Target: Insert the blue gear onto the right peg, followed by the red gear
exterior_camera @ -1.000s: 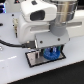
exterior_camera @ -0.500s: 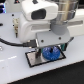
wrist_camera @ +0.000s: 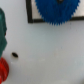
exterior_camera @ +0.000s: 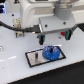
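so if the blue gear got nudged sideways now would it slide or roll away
Probably neither. The blue gear lies flat on the dark-framed base plate, so it looks unlikely to roll. It is seated on a peg, so a sideways push would likely just turn it. It looks like rigid plastic, so its toothed rim should hold its shape.

Robotics laboratory setting. A white robot arm [exterior_camera: 37,12] with black cabling [exterior_camera: 12,27] stood over a plain white bench [exterior_camera: 15,65], against a dark, featureless background. On the bench lay a black-framed rectangular base plate [exterior_camera: 35,59] carrying a blue gear [exterior_camera: 51,52], a purpose-made test fixture rather than a household or shop article. The wrist view showed the same bare white surface and part of a red gear [wrist_camera: 3,69].
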